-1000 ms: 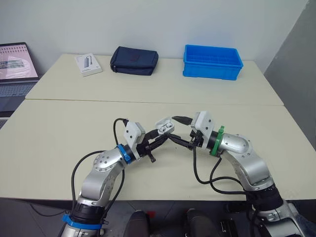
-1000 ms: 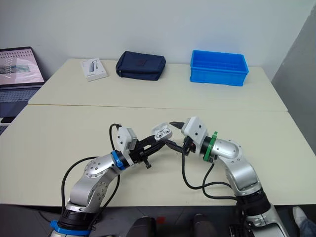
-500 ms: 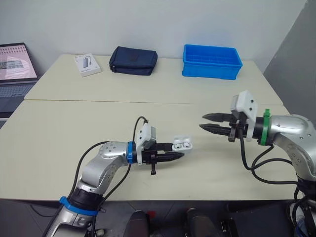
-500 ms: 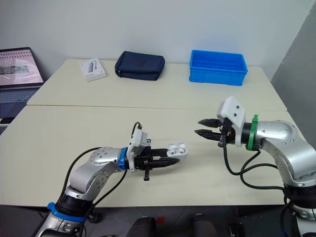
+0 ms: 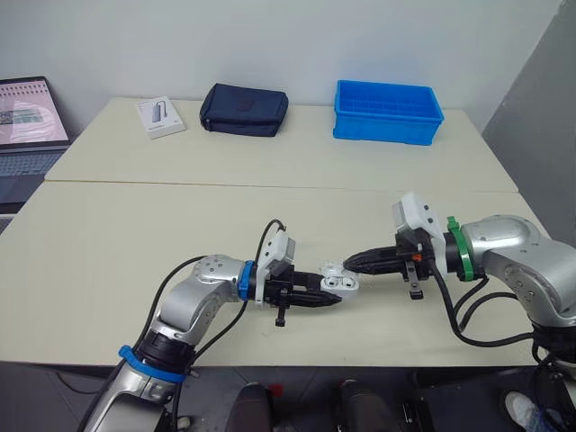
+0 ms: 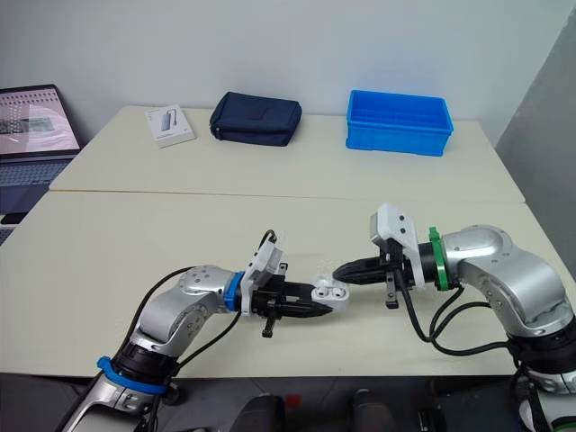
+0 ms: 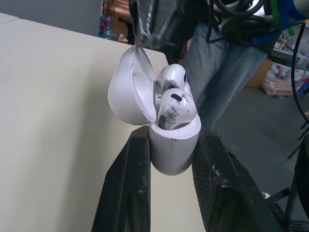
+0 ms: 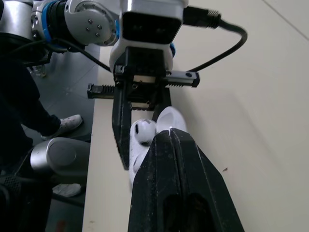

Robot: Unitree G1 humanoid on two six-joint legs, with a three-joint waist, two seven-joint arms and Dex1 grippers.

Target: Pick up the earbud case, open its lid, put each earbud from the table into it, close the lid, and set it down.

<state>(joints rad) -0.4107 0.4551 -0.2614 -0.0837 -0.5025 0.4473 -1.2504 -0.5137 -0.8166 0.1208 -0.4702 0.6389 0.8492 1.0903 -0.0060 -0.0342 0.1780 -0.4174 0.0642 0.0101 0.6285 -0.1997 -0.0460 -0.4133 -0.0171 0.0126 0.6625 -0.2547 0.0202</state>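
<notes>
Bright, diffuse, even light across the table (image 5: 135,225); faint soft shadow along the blue bin's (image 5: 387,110) near side.

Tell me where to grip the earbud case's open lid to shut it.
Probably grip the lid at its free curved edge, farthest from the hinge, coming from its outer domed side. The left gripper clamps the earbud case on both sides, and the earbuds fill its mouth.

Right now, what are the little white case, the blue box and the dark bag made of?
The earbud case looks like hard plastic, smooth and a bit glossy, with a soft shine on its rounded lid. The blue box is probably moulded plastic, with stiff straight walls and even colour. The dark bag is likely fabric, matte navy with soft rounded edges.
</notes>
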